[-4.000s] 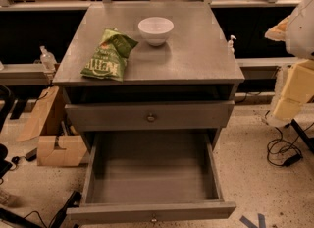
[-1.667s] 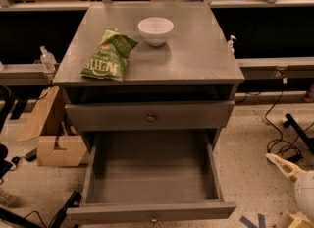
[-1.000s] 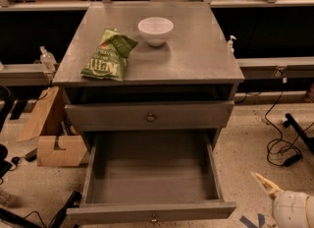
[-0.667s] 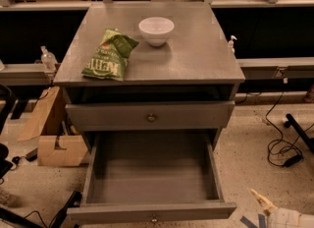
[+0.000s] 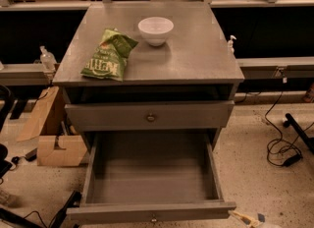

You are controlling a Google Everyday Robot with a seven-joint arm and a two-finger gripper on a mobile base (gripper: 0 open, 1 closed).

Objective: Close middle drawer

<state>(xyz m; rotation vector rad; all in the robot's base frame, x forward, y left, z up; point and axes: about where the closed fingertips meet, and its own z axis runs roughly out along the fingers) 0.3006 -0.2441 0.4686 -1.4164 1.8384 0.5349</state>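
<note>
The middle drawer (image 5: 152, 178) stands pulled far out of the grey cabinet, its plain box empty and its long flat front (image 5: 147, 211) nearest you at the bottom of the view, below the drawer above (image 5: 149, 116), which sits only a little proud. Only a pale sliver of your tool (image 5: 245, 218) shows at the lower right, just beside the right end of that front and seemingly apart from it; you cannot tell whether it is released or clenched. Expect a rigid, light load: with nothing inside, the drawer should probably slide easily, and the hard front will not flex under a push. You need no grasp here, so press flat against the front close to the small brass knob (image 5: 153, 218). Pushing at the right corner, where the tool is now, could rack the box in its runners. The smooth face may let the tool skid, so push squarely. The bag (image 5: 109, 55) and bowl (image 5: 155, 29) on the counter (image 5: 196, 50) are well clear
</note>
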